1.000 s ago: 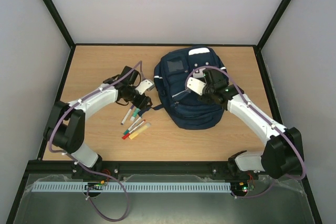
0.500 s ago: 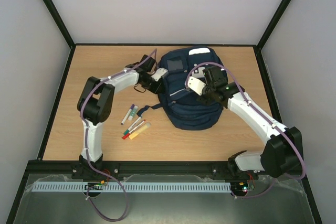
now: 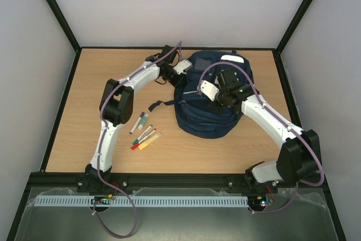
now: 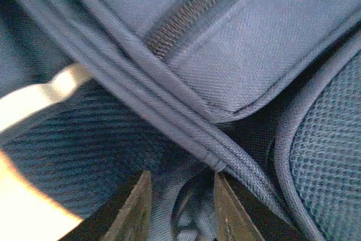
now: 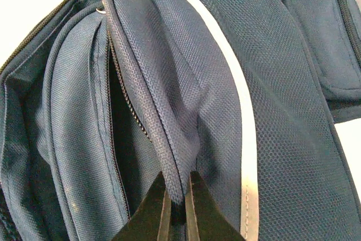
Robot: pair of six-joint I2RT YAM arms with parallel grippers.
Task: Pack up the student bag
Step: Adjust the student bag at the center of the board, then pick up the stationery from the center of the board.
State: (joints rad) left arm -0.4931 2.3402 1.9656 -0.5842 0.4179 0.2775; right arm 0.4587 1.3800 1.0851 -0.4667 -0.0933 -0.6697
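The bag (image 3: 210, 111) lies on the surface (image 3: 96, 88), right of centre. My right claw (image 5: 176, 197) is clamped tight on a fold of the bag's piped seam beside an open zip. My left claw (image 4: 181, 198) stands narrow at the bag's far left edge with blue fabric between its fingers; I cannot tell whether it pinches. Pens (image 3: 144, 132) lie near the bag's left.
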